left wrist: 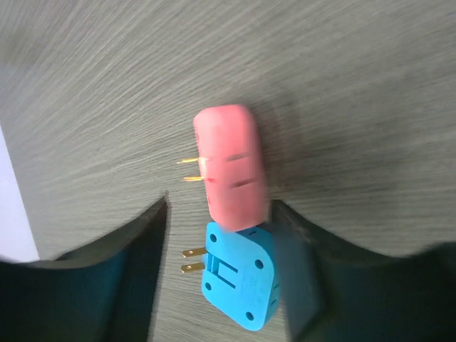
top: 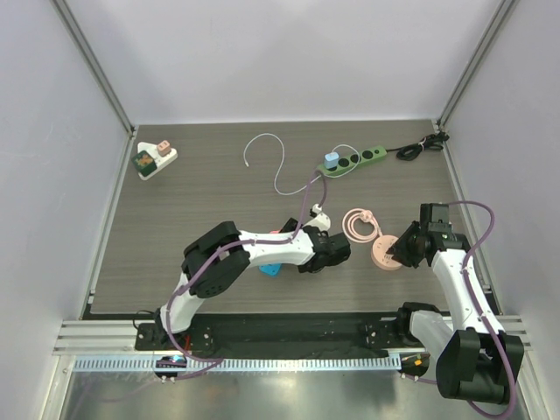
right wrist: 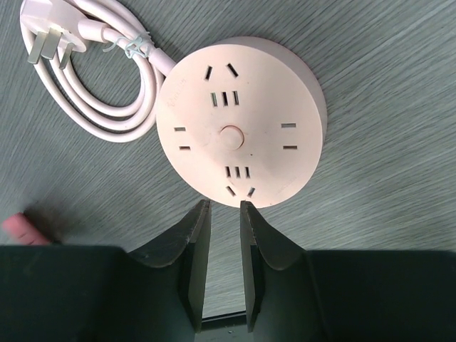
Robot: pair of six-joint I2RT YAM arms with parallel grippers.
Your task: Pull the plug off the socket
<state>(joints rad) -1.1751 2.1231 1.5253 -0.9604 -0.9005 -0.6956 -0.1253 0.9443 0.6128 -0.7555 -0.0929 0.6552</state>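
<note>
A pink plug adapter is in the air just above a blue adapter on the table, both with brass prongs pointing left. My left gripper is open and straddles them, its right finger close beside the blue adapter. From above only parts of both adapters peek out under the left arm. A round pink socket with a coiled pink cord lies flat with nothing plugged in. My right gripper hovers at its near edge, jaws a narrow gap apart with nothing between them.
A green power strip with a blue plug and a white cable lies at the back. A black cord sits at the back right, and a white socket block with adapters at the back left.
</note>
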